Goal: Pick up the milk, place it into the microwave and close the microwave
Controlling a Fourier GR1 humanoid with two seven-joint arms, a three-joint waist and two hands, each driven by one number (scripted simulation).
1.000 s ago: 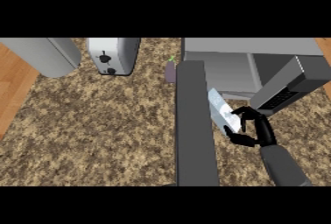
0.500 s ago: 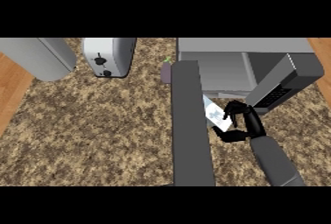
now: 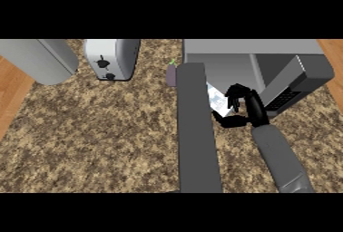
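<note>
Black R hand (image 3: 242,105) curled round white boxy milk carton (image 3: 218,99), at grey microwave (image 3: 268,59) mouth, far-right corner of speckled granite bench (image 3: 100,131).

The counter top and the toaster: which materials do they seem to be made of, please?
The counter top looks like polished stone, perhaps granite: a speckled pattern of brown, tan and black covers it. It may also be a laminate that imitates stone. The toaster looks like brushed or painted metal: pale silver-grey sides with a soft sheen, and dark controls on its end, probably plastic.
</note>
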